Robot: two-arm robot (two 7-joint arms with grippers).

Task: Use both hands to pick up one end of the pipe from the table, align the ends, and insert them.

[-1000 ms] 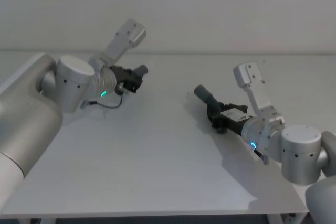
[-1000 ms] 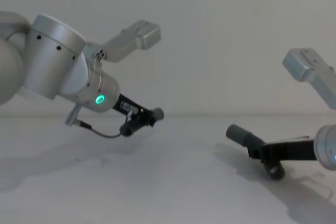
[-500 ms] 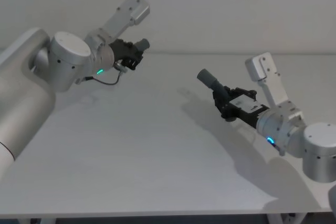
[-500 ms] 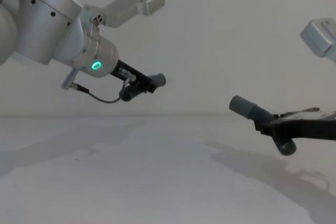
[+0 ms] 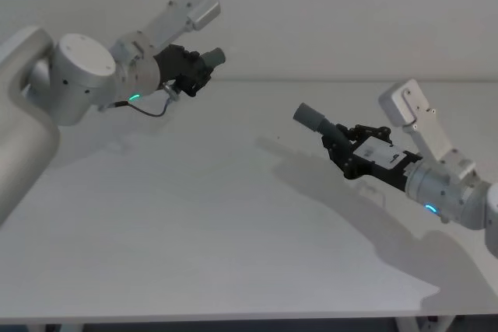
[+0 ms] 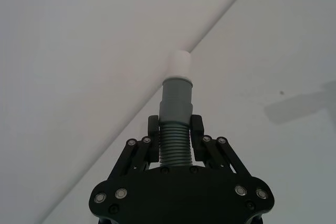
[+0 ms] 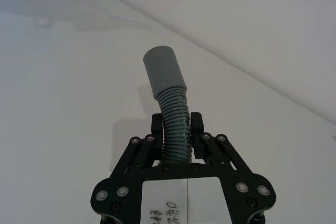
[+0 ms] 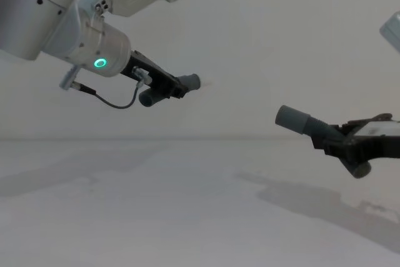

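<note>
Left hand [image 5: 194, 72] risen, gripping whitish-tipped pipe [image 5: 215, 57], right hand [image 5: 337, 140] gripping collared pipe [image 5: 310, 117], pointing inward

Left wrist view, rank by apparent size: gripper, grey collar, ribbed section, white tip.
1. left gripper, though it is nearest the camera.
2. grey collar and ribbed section: about alike, unranked.
3. white tip, smallest.

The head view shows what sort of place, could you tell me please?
Likely a robotics lab bench: plain white table, blank wall, left pincer and right pincer gripping grey pipe pieces.
</note>
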